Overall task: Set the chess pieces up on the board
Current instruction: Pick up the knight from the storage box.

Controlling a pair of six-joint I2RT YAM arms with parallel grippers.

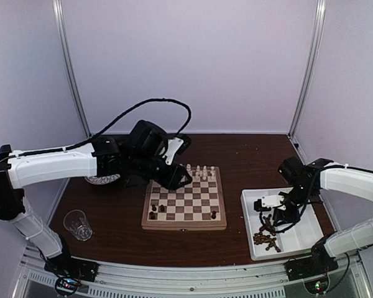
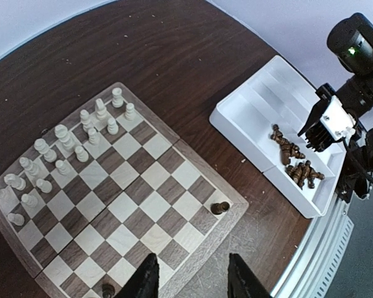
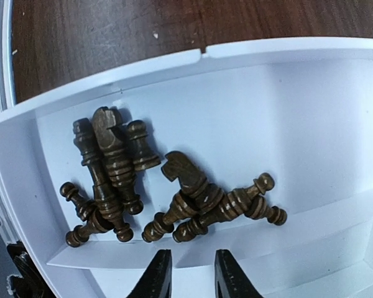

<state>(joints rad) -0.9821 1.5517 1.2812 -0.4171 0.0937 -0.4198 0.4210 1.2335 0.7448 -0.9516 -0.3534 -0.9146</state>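
Closest to the lens, my right gripper (image 3: 191,276) hangs with fingers parted and nothing between them, and the dark chess pieces (image 3: 174,186) lie tangled in two heaps just ahead of it in the white tray (image 3: 311,112). For a clean pick I judge I should take the knight (image 3: 185,174) lying atop the heap straight ahead, set my jaws across its body and lift straight up so its neighbours are not dragged along. Well off to my left sits the board (image 1: 193,208), my left gripper (image 2: 189,279) spread and empty above its near edge.
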